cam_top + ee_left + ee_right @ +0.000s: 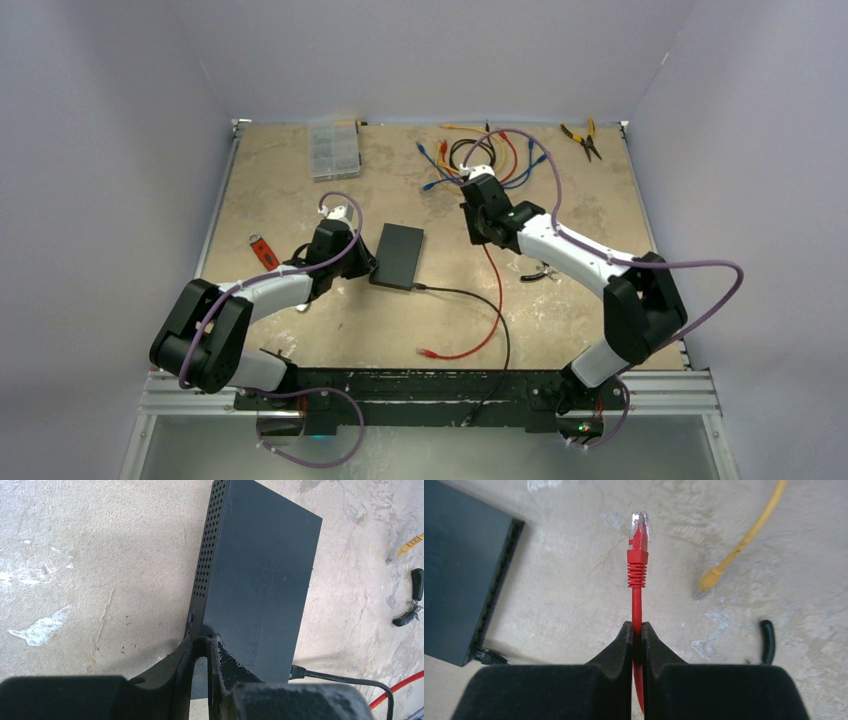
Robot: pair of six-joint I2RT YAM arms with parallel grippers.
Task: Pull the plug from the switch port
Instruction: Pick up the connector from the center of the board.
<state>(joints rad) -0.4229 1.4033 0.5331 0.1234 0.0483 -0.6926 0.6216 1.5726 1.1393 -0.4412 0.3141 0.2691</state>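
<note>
The switch [398,256] is a flat black box near the table's middle. My left gripper [366,266] is shut on its left edge near the near corner; in the left wrist view the gripper [201,642] pinches the switch [260,565] there. My right gripper [477,183] is to the right of the switch and further back, shut on a red cable [495,300]. In the right wrist view the gripper [637,627] holds the cable just behind its red plug [639,540]. The plug's clear tip hangs free, well apart from the switch [459,575].
A black cable [470,296] is plugged into the switch's right edge [298,671]. A clear compartment box [333,150] stands at the back left. Loose coloured cables [480,155] and pliers [582,140] lie at the back right. A red tool [263,250] lies left.
</note>
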